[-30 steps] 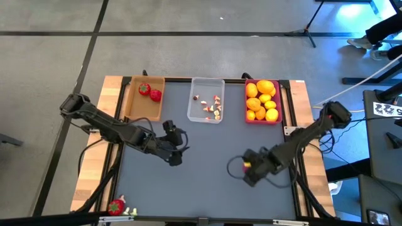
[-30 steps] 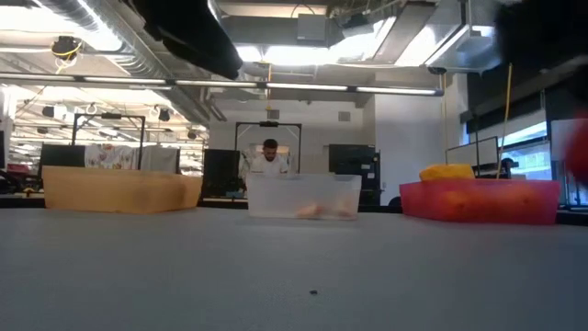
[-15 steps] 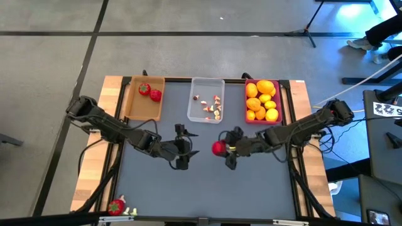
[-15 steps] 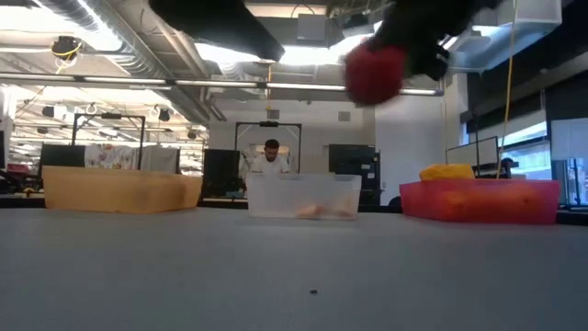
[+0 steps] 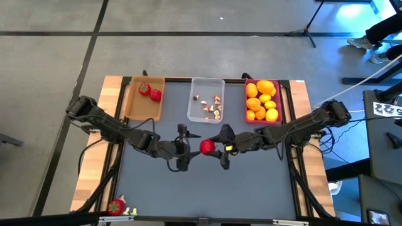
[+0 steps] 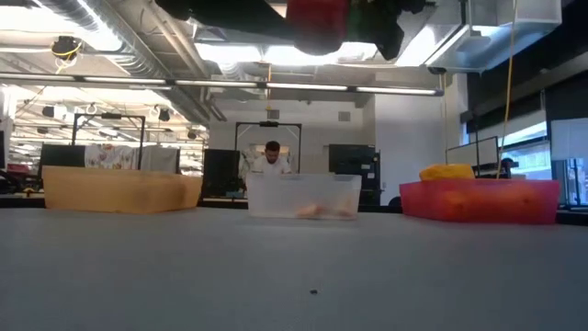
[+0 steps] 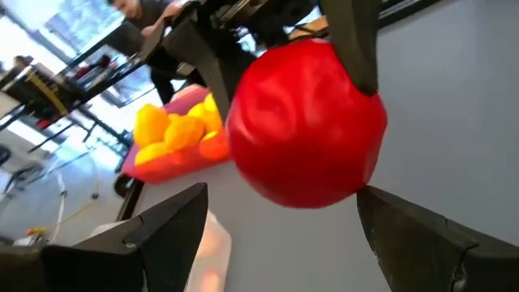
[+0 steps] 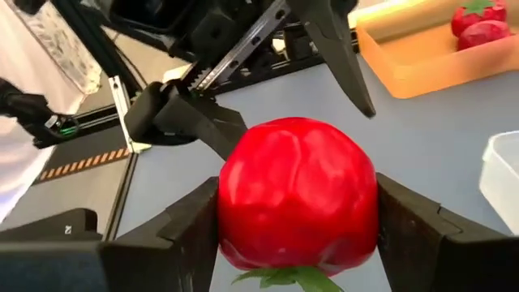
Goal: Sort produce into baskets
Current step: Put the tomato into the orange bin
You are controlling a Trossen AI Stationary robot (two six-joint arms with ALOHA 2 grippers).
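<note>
Tomato (image 5: 206, 147) shifted left | tan basket (image 5: 134, 110): two tomatoes

Bright even overhead light, ceiling lamps (image 6: 303, 53) glaring in low view, soft shadows, close red tomato (image 7: 306, 125) blurred in left wrist view.

Robotics lab: exposed ceiling ducts (image 6: 101, 46), monitors (image 6: 354, 170), equipment racks.
</note>
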